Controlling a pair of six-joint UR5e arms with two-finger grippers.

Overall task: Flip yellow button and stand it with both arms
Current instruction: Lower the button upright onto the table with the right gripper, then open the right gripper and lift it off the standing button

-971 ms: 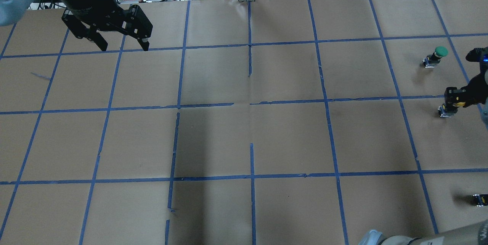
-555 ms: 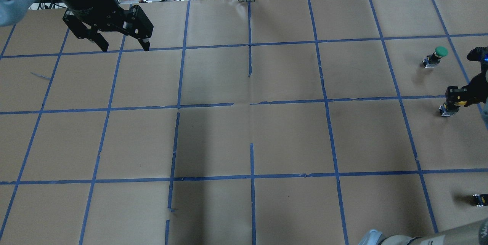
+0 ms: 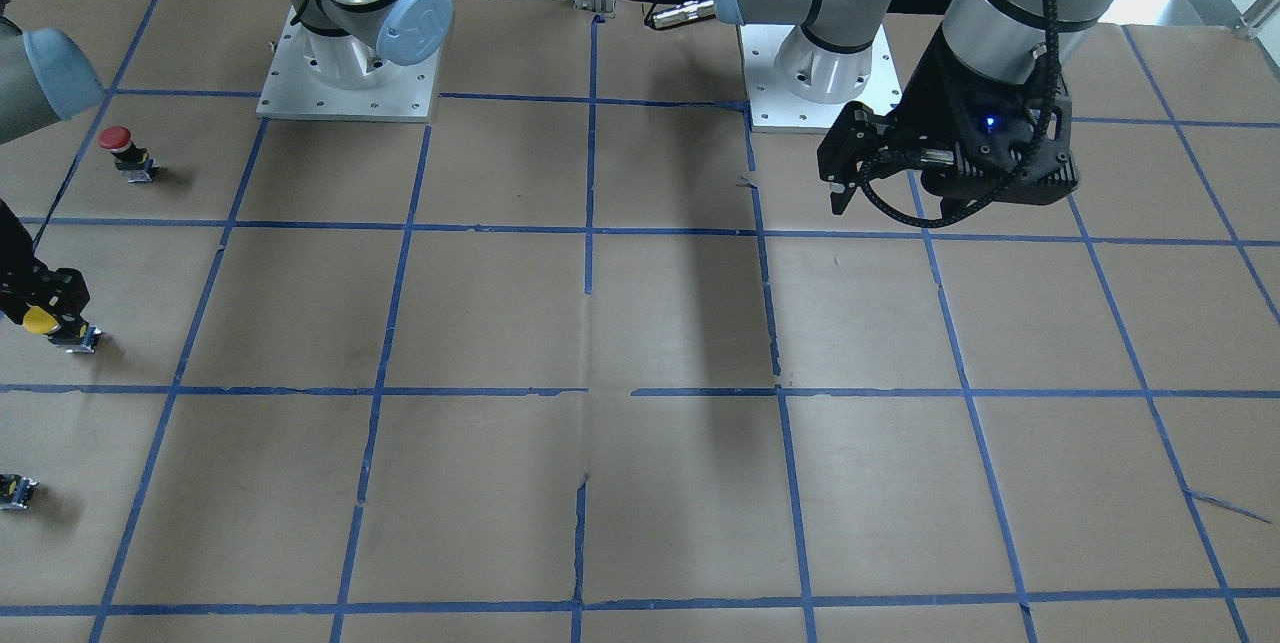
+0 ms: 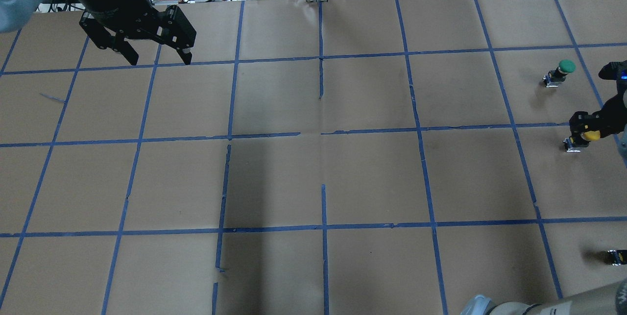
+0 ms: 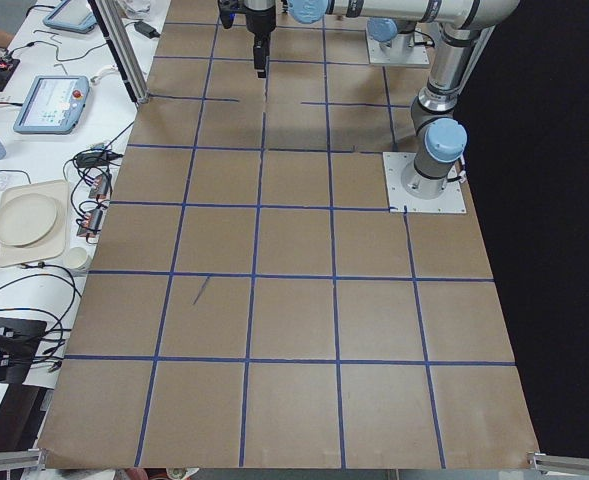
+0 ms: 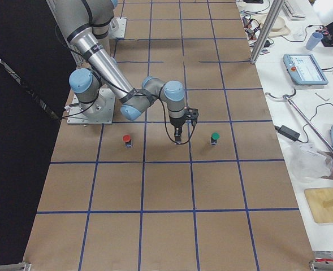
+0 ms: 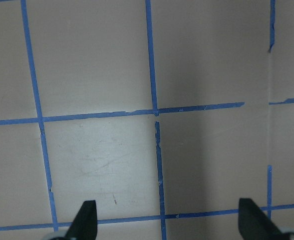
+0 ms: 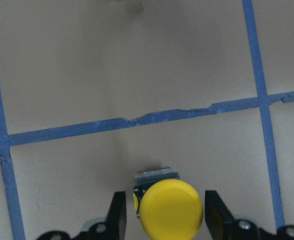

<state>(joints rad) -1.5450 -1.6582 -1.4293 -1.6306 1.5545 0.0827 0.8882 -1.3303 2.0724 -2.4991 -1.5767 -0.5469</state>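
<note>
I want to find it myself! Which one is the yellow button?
Go to the end of the blue-taped brown table where the right gripper reaches down. Between its black fingers is the yellow button, with a black-and-grey body. Only its round cap is yellow; the red-capped button and the green-capped button stand on either side.

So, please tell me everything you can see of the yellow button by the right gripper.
The yellow button has a round, smooth, plastic-looking yellow cap on a short black-and-grey body with a silvery base. It appears to stand cap-up on the brown paper, near the table edge on the robot's right, between a green-capped button and a red-capped button. The right gripper straddles the cap on both sides. A thin gap shows on one side, so a firm grip is not evident.
</note>
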